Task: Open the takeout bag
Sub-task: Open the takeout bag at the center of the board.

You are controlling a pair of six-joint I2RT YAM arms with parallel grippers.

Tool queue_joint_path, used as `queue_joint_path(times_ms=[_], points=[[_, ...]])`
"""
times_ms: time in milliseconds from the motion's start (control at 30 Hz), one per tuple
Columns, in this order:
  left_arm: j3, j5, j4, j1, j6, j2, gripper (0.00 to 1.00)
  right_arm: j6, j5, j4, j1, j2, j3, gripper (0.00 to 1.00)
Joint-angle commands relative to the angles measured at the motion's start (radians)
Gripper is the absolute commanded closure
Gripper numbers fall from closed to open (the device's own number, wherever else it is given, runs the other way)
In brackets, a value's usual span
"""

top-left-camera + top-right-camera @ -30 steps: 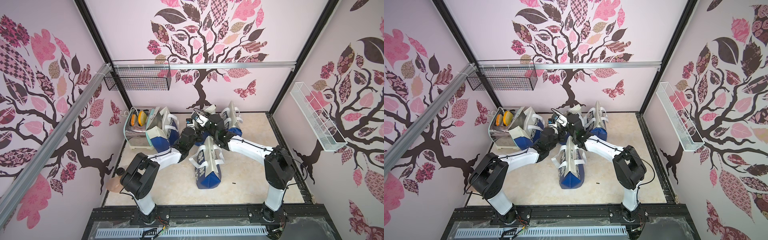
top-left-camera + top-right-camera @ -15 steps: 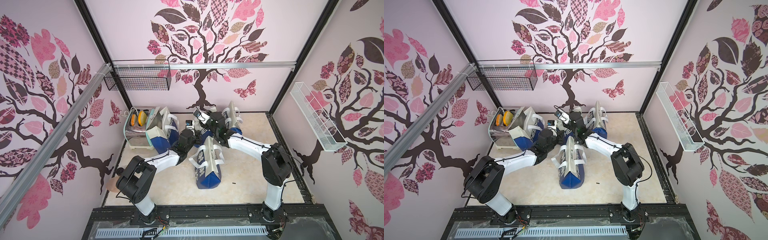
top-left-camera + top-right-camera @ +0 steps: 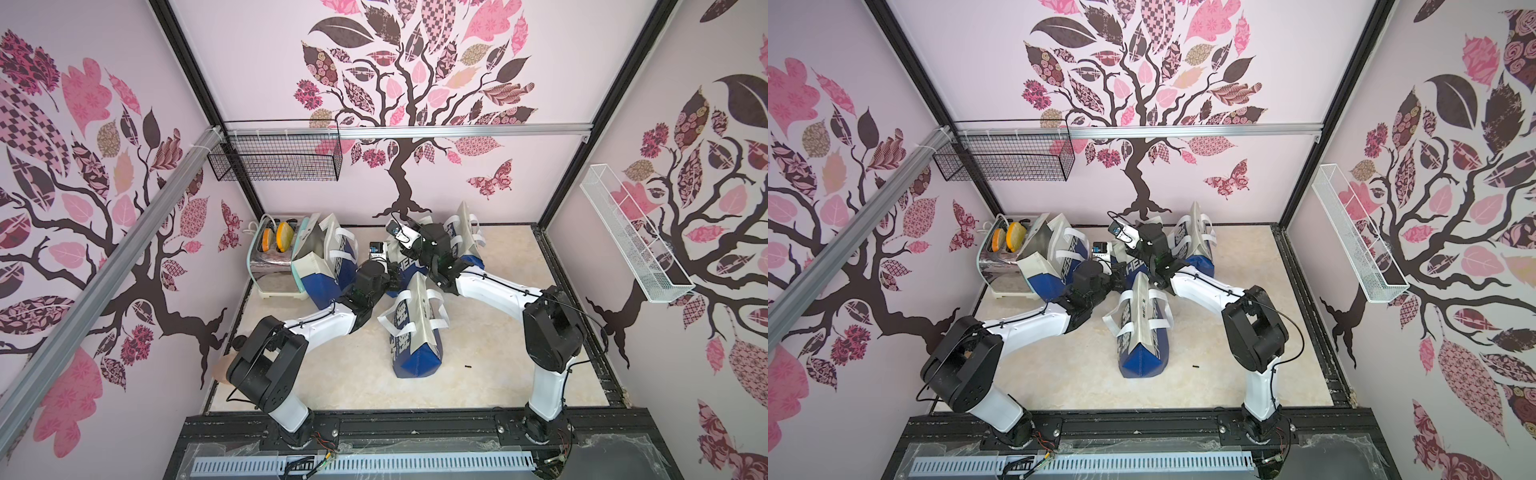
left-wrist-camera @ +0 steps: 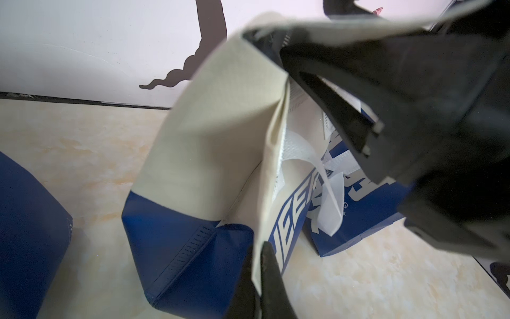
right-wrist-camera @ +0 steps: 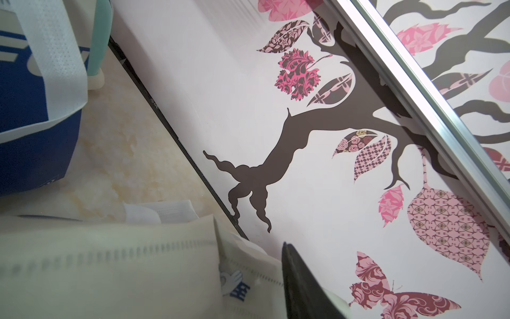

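Takeout bag (image 3: pixel 409 266) stands upright at back centre of the table (image 3: pixel 498 374), with both arms reaching in on it. Left gripper (image 4: pixel 258 247) is clenched on the bag's cream side edge, partway up the bag, well above the table. Its wrist view shows the fabric pinched between the 2 fingers. Right gripper (image 4: pixel 376 165) is up at the bag's top rim with a cream flap draped over it. Its own wrist view shows 1 finger (image 5: pixel 303 290) right against the fabric. Can't tell whether that one is gripping or just touching. White handle (image 4: pixel 317 179) hangs down the printed face.

3 other bags around it:
- left bag (image 3: pixel 320 266) is right beside the toaster (image 3: pixel 270 257)
- right bag (image 3: pixel 465 237) is at the back right
- front bag (image 3: pixel 415 332) stands upright just in front
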Motion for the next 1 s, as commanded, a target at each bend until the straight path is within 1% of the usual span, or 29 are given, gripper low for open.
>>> queue_joint_path(times_ms=[0,100,133,167,233,267,300,333,467,567,633,767,867,933,967], points=[[-0.046,0.001,-0.132,-0.010,0.010,-0.017,1.00,-0.001,0.060,0.049,-0.069,0.008,0.032,0.58],[-0.056,-0.001,-0.133,-0.005,0.005,-0.027,1.00,-0.004,0.050,0.042,-0.090,0.000,0.026,0.59],[-0.058,-0.002,-0.133,-0.007,0.005,-0.029,1.00,-0.005,0.049,0.039,-0.095,-0.003,0.023,0.61],[-0.060,-0.003,-0.134,-0.005,0.005,-0.030,1.00,-0.008,0.047,0.037,-0.099,-0.008,0.020,0.65],[-0.055,-0.002,-0.137,-0.006,0.004,-0.028,1.00,-0.019,0.041,0.027,-0.100,-0.017,0.014,0.79],[-0.050,-0.003,-0.143,-0.006,0.003,-0.025,1.00,-0.025,0.036,0.013,-0.098,-0.025,0.014,0.91],[-0.043,-0.004,-0.149,-0.005,0.002,-0.020,1.00,-0.034,0.037,-0.002,-0.095,-0.034,0.016,1.00],[-0.036,-0.005,-0.158,-0.005,0.001,-0.015,1.00,-0.051,0.044,-0.016,-0.089,-0.041,0.021,1.00],[-0.004,-0.024,-0.203,-0.005,-0.005,0.013,1.00,-0.201,0.094,-0.131,-0.059,-0.076,0.042,1.00],[0.015,-0.054,-0.236,-0.005,-0.010,0.030,1.00,-0.249,0.148,-0.257,-0.049,-0.097,0.089,1.00],[0.029,-0.072,-0.292,-0.005,-0.006,0.040,1.00,-0.291,0.172,-0.351,-0.047,-0.106,0.128,1.00],[0.042,-0.098,-0.339,-0.006,0.013,0.053,1.00,-0.377,0.179,-0.531,-0.048,-0.115,0.225,1.00],[0.042,-0.113,-0.359,-0.006,0.025,0.057,1.00,-0.396,0.148,-0.658,-0.048,-0.112,0.321,1.00],[0.038,-0.118,-0.365,-0.006,0.033,0.057,1.00,-0.391,0.133,-0.699,-0.047,-0.104,0.379,1.00],[0.036,-0.120,-0.363,-0.006,0.036,0.056,1.00,-0.371,0.125,-0.709,-0.049,-0.096,0.406,0.96]])
